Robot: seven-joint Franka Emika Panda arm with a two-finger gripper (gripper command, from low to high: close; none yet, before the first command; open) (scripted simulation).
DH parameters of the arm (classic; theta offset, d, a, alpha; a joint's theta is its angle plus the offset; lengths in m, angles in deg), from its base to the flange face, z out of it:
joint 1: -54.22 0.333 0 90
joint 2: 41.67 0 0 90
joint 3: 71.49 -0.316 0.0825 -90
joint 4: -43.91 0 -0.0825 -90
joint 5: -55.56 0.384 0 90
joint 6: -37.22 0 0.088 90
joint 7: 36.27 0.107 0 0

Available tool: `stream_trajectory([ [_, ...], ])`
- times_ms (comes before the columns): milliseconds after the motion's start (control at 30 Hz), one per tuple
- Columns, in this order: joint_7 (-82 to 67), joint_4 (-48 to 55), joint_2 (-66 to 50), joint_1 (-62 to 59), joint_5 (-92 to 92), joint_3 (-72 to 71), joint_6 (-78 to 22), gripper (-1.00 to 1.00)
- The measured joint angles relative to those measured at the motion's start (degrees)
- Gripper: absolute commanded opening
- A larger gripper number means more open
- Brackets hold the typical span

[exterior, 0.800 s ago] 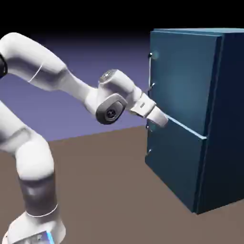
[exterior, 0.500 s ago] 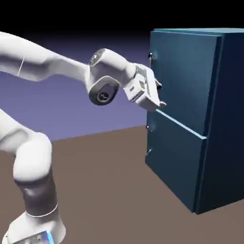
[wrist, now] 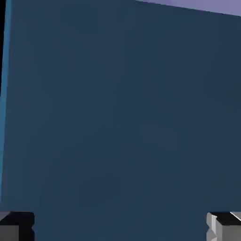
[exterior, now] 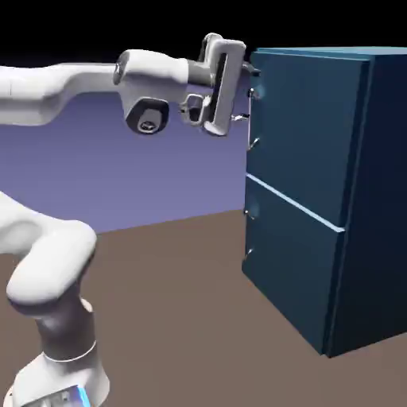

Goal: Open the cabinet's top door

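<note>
Dark blue and rigid, the top door (exterior: 298, 131) fills the upper front of the cabinet (exterior: 362, 199) at right, probably swinging stiffly on hinges, so the released, empty end effector (exterior: 248, 95) should take its small silver handle (exterior: 253, 118).

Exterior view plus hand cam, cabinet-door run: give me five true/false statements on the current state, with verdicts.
1. The white two-finger gripper is up at the top front corner of the tall dark teal-blue cabinet. True.
2. The nearly square dark-blue top door stands swung wide open. False: it lies flush with the cabinet front.
3. The hand view is filled mostly by flat blue panel, with the grey fingertips far apart at the bottom corners. True.
4. The gripper is level with the shorter lower blue panel. False: it is beside the top door, well above the seam.
5. The fingers clamp a silver handle. False: nothing shows between them in the hand view.
</note>
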Motion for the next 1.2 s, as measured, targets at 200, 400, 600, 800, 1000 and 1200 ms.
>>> stream_trajectory([
  [200, 14.57, 3.97, 4.89, -6.77, 14.95, -8.73, 0.13, 0.0],
  [400, 29.14, 7.93, 9.77, -13.54, 29.91, -17.46, 0.26, 0.0],
  [600, 43.71, 11.9, 14.66, -20.31, 44.86, -26.19, 0.39, 0.0],
  [800, 58.28, 15.86, 19.54, -27.09, 59.82, -34.92, 0.52, 0.0],
  [1000, 58.72, 21.75, 20.55, -35.49, 62.31, -36.76, -2.15, 0.0],
  [1200, 58.72, 16.54, 25.87, -33.33, 64.94, -33.58, -9.95, -1.0],
])
